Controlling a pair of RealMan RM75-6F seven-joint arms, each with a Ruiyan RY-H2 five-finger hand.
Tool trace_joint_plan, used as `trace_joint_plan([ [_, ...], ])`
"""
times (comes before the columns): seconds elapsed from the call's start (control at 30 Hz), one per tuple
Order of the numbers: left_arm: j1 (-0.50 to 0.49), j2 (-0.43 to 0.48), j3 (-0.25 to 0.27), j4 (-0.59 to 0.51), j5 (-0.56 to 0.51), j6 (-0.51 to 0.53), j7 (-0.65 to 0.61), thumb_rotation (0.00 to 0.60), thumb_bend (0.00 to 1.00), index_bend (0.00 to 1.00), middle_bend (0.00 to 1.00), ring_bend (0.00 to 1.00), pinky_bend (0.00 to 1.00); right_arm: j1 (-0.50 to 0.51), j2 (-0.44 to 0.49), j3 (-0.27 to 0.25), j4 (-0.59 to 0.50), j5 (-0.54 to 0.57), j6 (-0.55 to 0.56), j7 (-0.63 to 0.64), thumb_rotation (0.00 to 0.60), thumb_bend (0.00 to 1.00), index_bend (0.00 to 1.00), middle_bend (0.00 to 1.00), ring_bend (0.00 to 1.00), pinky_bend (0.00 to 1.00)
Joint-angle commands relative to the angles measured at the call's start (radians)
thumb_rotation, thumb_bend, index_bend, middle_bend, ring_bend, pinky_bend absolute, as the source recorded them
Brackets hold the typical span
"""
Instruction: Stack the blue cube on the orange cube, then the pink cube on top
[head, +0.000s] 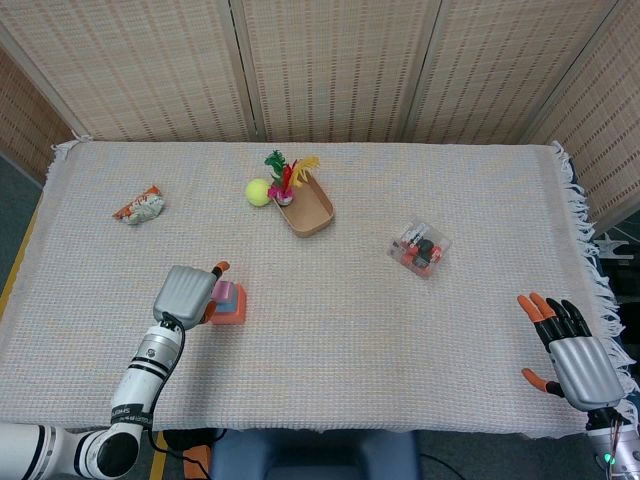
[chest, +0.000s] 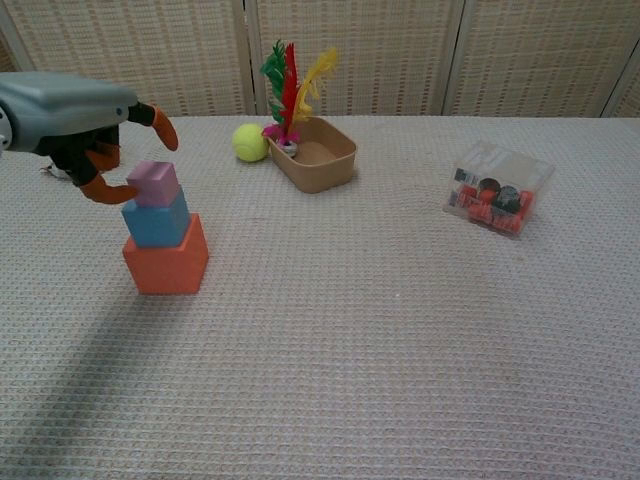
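In the chest view the orange cube (chest: 166, 266) sits on the cloth at the left, the blue cube (chest: 156, 221) on it, and the pink cube (chest: 154, 184) on top of the blue one. From above, the stack shows as pink cube (head: 226, 291) over orange cube (head: 230, 312). My left hand (chest: 75, 118) hovers just left of the pink cube with fingers spread and off it; it also shows in the head view as left hand (head: 185, 293). My right hand (head: 574, 352) hovers open at the table's near right corner.
A tan tray (head: 310, 207) with a feather shuttlecock (head: 286, 178) and a yellow ball (head: 258, 191) stand at the back centre. A clear box of small parts (head: 419, 248) lies to the right. A snack packet (head: 139, 205) lies at the far left.
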Motion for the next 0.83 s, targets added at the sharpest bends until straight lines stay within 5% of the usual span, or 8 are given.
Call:
trace_joint_plan([
  [0.03, 0.010, 0.015, 0.010, -0.023, 0.025, 0.015, -0.002, 0.600, 0.36, 0.18, 1.00, 1.00, 1.00, 0.000, 0.000, 0.000, 0.000, 0.000, 0.000, 0.000, 0.600, 0.08, 0.00, 0.00, 0.00, 0.00],
  [0.17, 0.065, 0.055, 0.058, -0.068, 0.144, 0.067, -0.041, 0.600, 0.37, 0.16, 1.00, 1.00, 1.00, -0.002, 0.004, -0.001, -0.001, -0.002, 0.004, 0.006, 0.600, 0.08, 0.00, 0.00, 0.00, 0.00],
  [0.27, 0.161, 0.096, 0.140, -0.077, 0.320, 0.110, -0.164, 0.600, 0.37, 0.14, 0.97, 0.98, 1.00, -0.005, 0.009, -0.002, -0.001, -0.008, 0.011, 0.014, 0.600, 0.08, 0.00, 0.00, 0.00, 0.00],
  [0.33, 0.241, 0.125, 0.221, -0.037, 0.485, 0.124, -0.312, 0.600, 0.37, 0.12, 0.77, 0.82, 0.96, -0.007, 0.011, -0.004, -0.001, -0.013, 0.016, 0.018, 0.600, 0.08, 0.00, 0.00, 0.00, 0.00],
  [0.47, 0.416, 0.117, 0.365, 0.192, 0.752, 0.210, -0.697, 0.600, 0.37, 0.09, 0.13, 0.15, 0.40, -0.010, 0.013, -0.010, -0.003, -0.023, 0.021, 0.019, 0.600, 0.08, 0.00, 0.00, 0.00, 0.00],
  [0.53, 0.506, 0.071, 0.391, 0.343, 0.795, 0.272, -0.891, 0.600, 0.37, 0.09, 0.04, 0.03, 0.26, -0.012, 0.012, -0.010, -0.004, -0.027, 0.026, 0.016, 0.600, 0.08, 0.00, 0.00, 0.00, 0.00],
  [0.6, 0.562, 0.049, 0.403, 0.418, 0.791, 0.281, -0.971, 0.600, 0.37, 0.09, 0.01, 0.00, 0.18, -0.013, 0.008, -0.009, -0.001, -0.033, 0.033, 0.017, 0.600, 0.08, 0.00, 0.00, 0.00, 0.00],
  [0.83, 0.635, 0.042, 0.388, 0.478, 0.923, 0.385, -0.896, 0.600, 0.38, 0.09, 0.00, 0.00, 0.13, -0.020, -0.010, -0.006, 0.021, -0.059, 0.069, 0.032, 0.600, 0.08, 0.00, 0.00, 0.00, 0.00],
])
